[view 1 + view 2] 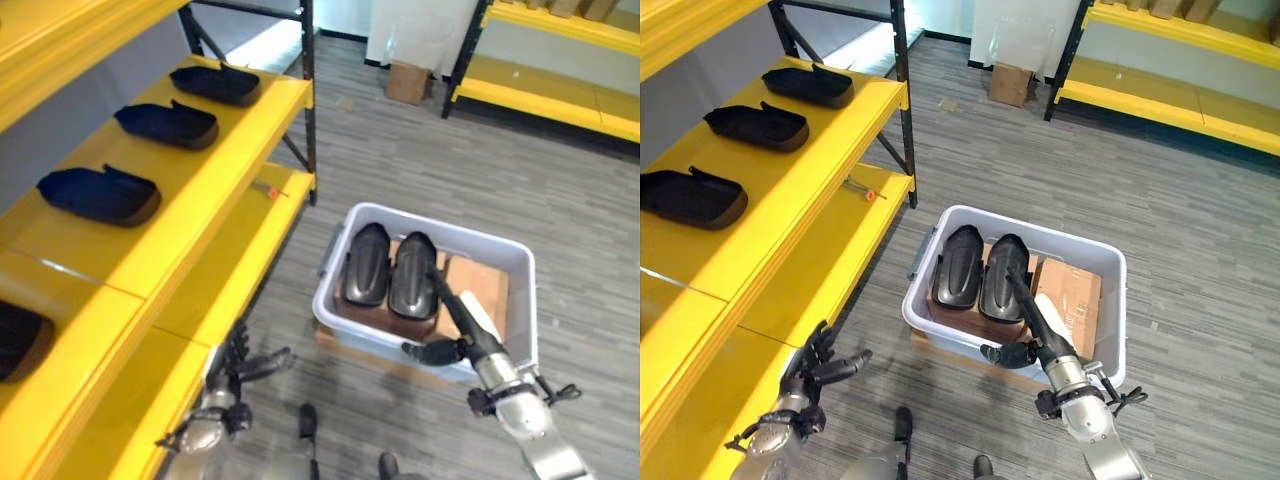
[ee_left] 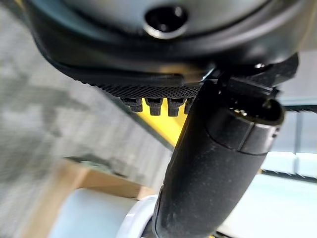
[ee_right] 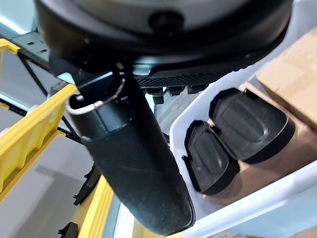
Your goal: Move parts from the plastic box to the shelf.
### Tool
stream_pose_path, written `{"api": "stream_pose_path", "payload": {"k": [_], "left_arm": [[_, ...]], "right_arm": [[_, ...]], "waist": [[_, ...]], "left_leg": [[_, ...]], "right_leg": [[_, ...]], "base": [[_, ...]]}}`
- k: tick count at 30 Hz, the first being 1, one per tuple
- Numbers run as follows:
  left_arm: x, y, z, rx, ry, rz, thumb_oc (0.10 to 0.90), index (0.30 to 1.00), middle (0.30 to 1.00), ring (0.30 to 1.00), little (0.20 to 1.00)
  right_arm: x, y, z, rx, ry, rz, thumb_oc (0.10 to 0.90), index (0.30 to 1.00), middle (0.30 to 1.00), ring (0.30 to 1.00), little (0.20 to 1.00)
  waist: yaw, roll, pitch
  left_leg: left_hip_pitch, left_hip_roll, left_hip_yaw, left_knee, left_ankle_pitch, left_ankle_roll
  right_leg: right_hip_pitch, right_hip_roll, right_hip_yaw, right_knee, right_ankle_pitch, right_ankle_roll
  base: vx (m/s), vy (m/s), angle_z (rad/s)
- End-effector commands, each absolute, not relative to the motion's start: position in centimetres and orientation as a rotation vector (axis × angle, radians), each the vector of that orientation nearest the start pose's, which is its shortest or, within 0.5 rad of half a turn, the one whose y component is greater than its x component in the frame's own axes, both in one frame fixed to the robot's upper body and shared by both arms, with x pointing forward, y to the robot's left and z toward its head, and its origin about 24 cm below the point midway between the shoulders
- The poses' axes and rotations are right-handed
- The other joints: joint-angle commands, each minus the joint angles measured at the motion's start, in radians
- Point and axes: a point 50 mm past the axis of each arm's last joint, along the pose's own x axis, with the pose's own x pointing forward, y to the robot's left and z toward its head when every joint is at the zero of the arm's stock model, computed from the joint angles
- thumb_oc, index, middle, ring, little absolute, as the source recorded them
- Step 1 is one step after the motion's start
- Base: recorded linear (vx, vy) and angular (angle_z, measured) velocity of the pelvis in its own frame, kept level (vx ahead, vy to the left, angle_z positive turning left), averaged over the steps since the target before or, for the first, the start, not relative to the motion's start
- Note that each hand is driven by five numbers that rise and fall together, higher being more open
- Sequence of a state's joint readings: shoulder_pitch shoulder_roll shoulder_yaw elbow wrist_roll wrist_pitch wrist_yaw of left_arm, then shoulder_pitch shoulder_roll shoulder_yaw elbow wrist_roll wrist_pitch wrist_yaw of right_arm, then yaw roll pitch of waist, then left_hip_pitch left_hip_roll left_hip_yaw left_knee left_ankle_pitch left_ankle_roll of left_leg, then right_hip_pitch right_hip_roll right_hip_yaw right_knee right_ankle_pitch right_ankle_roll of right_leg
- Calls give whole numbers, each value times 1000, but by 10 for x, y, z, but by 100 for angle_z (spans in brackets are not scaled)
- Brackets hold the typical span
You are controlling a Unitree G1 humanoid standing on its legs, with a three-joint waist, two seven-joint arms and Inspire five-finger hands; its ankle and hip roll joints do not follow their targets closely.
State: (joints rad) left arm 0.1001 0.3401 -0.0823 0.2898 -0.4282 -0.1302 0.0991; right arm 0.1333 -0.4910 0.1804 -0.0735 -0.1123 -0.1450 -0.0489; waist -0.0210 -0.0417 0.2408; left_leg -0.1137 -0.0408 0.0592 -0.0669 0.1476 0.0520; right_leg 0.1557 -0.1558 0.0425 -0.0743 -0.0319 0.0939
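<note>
A pale plastic box (image 1: pixel 520 262) sits on the grey floor (image 1: pixel 420 160), to the right of the yellow shelf (image 1: pixel 230 130). Inside it two dark parts (image 1: pixel 368 262) (image 1: pixel 412 272) lie side by side on brown cardboard (image 1: pixel 480 282), filling the box's left half.

The right robot hand (image 1: pixel 448 345) is at the box's near rim, its fingers stretched straight and reaching in over the right-hand part; it is released and grasps nothing. In its wrist view both parts show past the hand, lying untouched in the box.

The left robot hand (image 1: pixel 248 366) hangs low beside the near end of the shelf, well apart from the box, fingers loosely spread and holding nothing.

On the shelf's middle level three more dark parts (image 1: pixel 215 83) (image 1: pixel 166 124) (image 1: pixel 98 194) rest in a row from far to near, with a fourth (image 1: pixel 20 340) at the picture's left edge. A cardboard carton (image 1: pixel 407 82) stands on the floor far off.
</note>
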Motion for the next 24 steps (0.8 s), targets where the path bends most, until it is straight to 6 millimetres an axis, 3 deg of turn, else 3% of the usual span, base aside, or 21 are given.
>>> {"api": "stream_pose_path", "payload": {"k": [1,5,7,8,9,10,13,16,19,20,24], "left_arm": [[209,234,-16,-62,198,162,900,1000,1000,1000,1000],[211,238,-13,-26,192,169,900,1000,1000,1000,1000],[217,239,-8,12,176,148,900,1000,1000,1000,1000],[218,240,-6,26,170,144,900,1000,1000,1000,1000],[220,240,-5,37,166,143,900,1000,1000,1000,1000],[220,240,-4,41,165,141,900,1000,1000,1000,1000],[215,246,-2,26,157,166,900,1000,1000,1000,1000],[209,251,-5,24,171,186,900,1000,1000,1000,1000],[204,250,-12,15,198,186,900,1000,1000,1000,1000],[199,248,-15,4,214,185,900,1000,1000,1000,1000],[192,249,-21,-14,242,191,900,1000,1000,1000,1000]], "right_arm": [[240,-190,93,-536,-310,165,900,1000,1000,1000,1000],[243,-183,92,-525,-317,182,900,1000,1000,1000,1000],[243,-178,92,-522,-320,198,900,1000,1000,1000,1000],[243,-176,93,-518,-325,202,900,1000,1000,1000,1000],[243,-174,93,-519,-329,208,900,1000,1000,1000,1000],[244,-171,93,-518,-333,212,900,1000,1000,1000,1000],[248,-167,95,-508,-342,215,900,1000,1000,1000,1000],[249,-165,96,-531,-344,226,900,1000,1000,1000,1000],[244,-169,90,-534,-313,223,900,1000,1000,1000,1000],[243,-172,89,-531,-305,223,900,1000,1000,1000,1000],[241,-176,89,-531,-295,227,900,1000,1000,1000,1000]], "waist": [[28,-3,-136],[30,-5,-143],[17,2,-119],[11,8,-106],[15,16,-91],[18,22,-87],[20,25,-77],[17,12,-64],[17,-15,-87],[24,-21,-107],[18,-16,-125]], "left_leg": [[-48,88,-35,128,-85,-59],[-26,62,-7,127,-126,-25],[15,50,5,106,-138,-3],[27,54,13,100,-140,1],[47,56,38,89,-148,4],[63,55,57,78,-154,4],[115,67,110,48,-172,-15],[144,79,119,53,-190,-29],[157,76,106,52,-204,-41],[177,90,104,44,-207,-52],[186,132,93,31,-200,-72]], "right_leg": [[-46,45,12,74,-33,16],[-108,17,19,176,-10,61],[-210,25,16,364,84,97],[-250,26,-6,426,103,100],[-294,-1,-83,469,108,89],[-313,-35,-144,452,119,81],[-327,-103,-275,245,152,80],[-326,-139,-282,115,251,106],[-283,-128,-279,78,247,108],[-258,-123,-319,70,236,106],[-243,-94,-338,89,175,88]], "base": [[148,232,-35],[102,217,-33],[58,251,-31],[4,211,-19],[23,215,-4],[78,190,-13],[126,22,-69],[124,-97,-59],[190,-161,15],[271,-225,51],[144,-155,15]]}}
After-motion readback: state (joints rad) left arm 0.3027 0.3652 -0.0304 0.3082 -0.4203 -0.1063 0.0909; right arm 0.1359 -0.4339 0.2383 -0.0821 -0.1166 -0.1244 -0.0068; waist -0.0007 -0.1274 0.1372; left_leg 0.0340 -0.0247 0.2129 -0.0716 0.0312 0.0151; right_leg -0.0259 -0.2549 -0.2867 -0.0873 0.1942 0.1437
